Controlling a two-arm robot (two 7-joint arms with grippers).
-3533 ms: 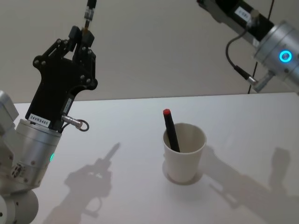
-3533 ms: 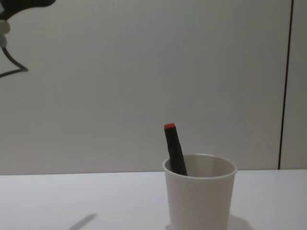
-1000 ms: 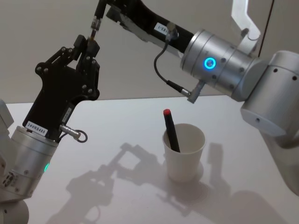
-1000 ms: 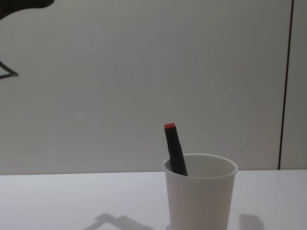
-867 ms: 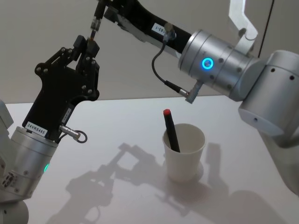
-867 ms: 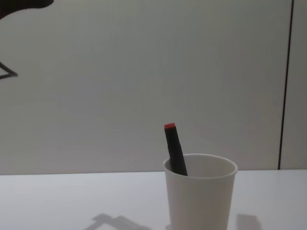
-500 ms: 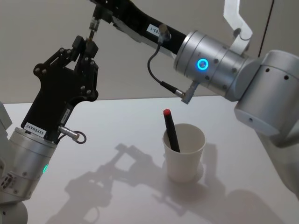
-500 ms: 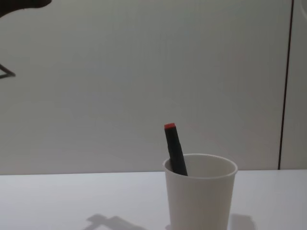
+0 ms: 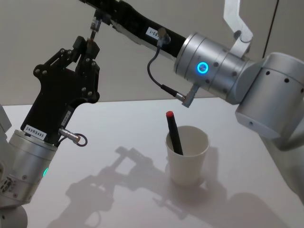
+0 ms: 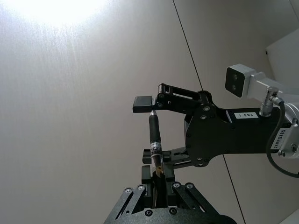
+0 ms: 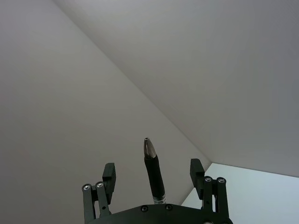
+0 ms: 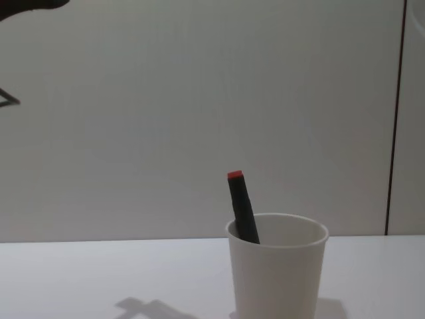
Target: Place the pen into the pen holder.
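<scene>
Black pen (image 10: 154, 140) in left gripper (image 10: 158, 183), between right gripper (image 11: 156, 182) fingers

Two pens: one black pen with a red end (image 9: 174, 134) and a second pen (image 10: 154, 140), dark with a metal tip. One white paper cup (image 9: 186, 159). One white table (image 9: 118, 123). Two robot hands, the left hand (image 9: 87, 43) and the right hand (image 11: 153, 169), each with two black fingers. Two arms, each with one glowing ring light on its silver wrist.
</scene>
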